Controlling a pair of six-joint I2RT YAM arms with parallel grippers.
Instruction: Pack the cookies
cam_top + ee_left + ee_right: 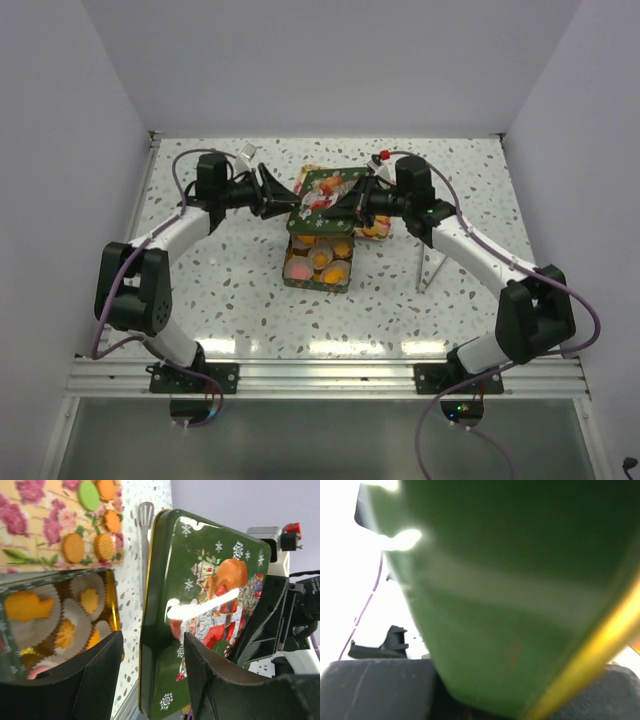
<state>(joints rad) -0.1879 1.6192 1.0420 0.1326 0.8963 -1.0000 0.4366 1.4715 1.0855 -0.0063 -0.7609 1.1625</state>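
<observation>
A green tin box (317,262) sits mid-table with orange cookies (322,259) and a pink one in white paper cups. Its green Santa lid (330,190) is held tilted on edge above the box's far end. My right gripper (352,202) is shut on the lid's right side; the lid (510,595) fills the right wrist view. My left gripper (283,200) is open, its jaws standing apart on either side of the lid's left edge (165,630). More orange cookies (73,547) and a green one (88,495) lie on a floral tray (30,540). The box's cookies (27,605) show too.
Metal tongs (145,517) lie on the speckled table beyond the lid, beside the floral tray. The tongs lie right of the box under the right arm. White walls enclose the table on three sides.
</observation>
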